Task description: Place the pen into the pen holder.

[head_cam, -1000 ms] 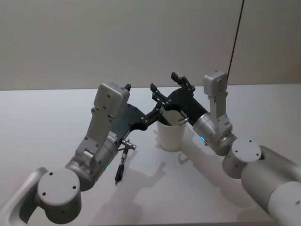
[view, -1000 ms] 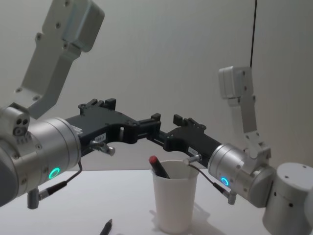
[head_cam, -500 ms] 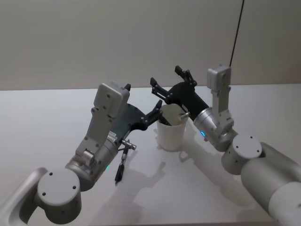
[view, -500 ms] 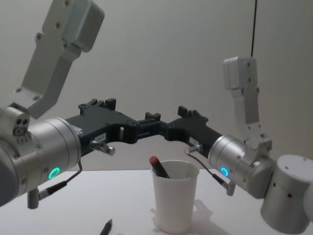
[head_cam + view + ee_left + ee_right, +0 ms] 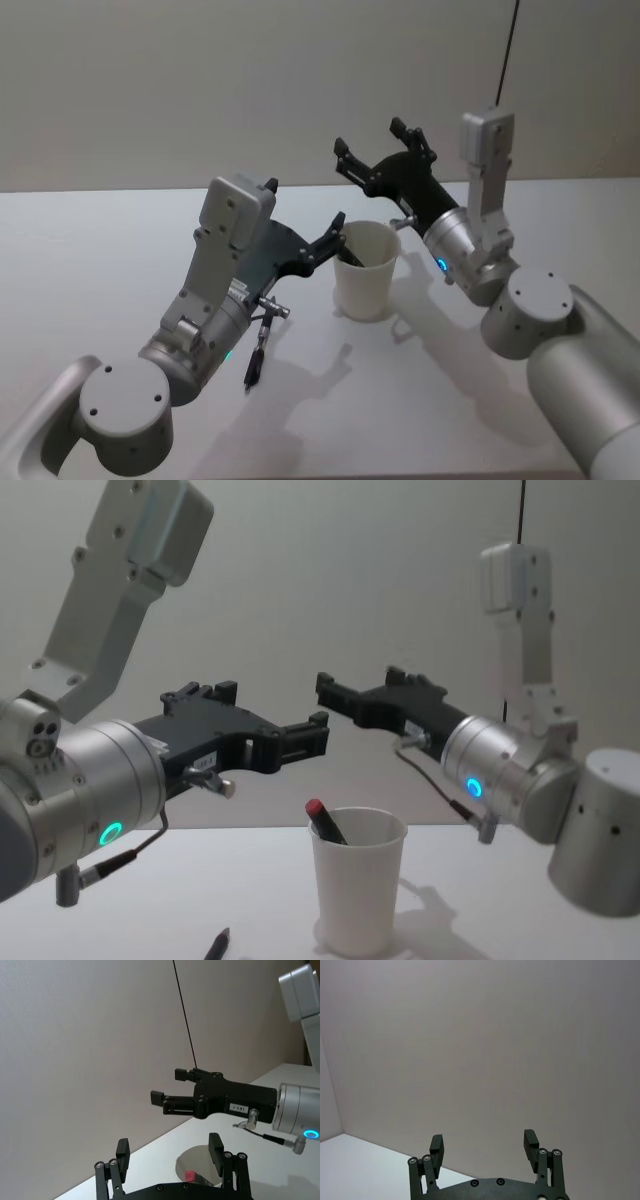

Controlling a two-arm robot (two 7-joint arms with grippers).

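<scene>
Chest view: the pen [image 5: 325, 822] is seen leaning inside the pen holder [image 5: 357, 880], lower centre. Head view: the left gripper [image 5: 335, 238] is spread empty beside the rim's left edge; the right gripper [image 5: 372, 140], likewise spread, is held clear above

Table [image 5: 100, 240] bears pen holder [image 5: 366, 275], black pen [image 5: 254, 362].

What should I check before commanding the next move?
1. Pen in holder: ok, the red-capped pen leans inside the pen holder.
2. Holder upright on the table: ok.
3. Right gripper open, empty, raised clear of the holder: ok.
4. Left gripper open, empty, above the rim: ok.
5. No pens left out: not ok, a dark pen lies by the left arm.
</scene>
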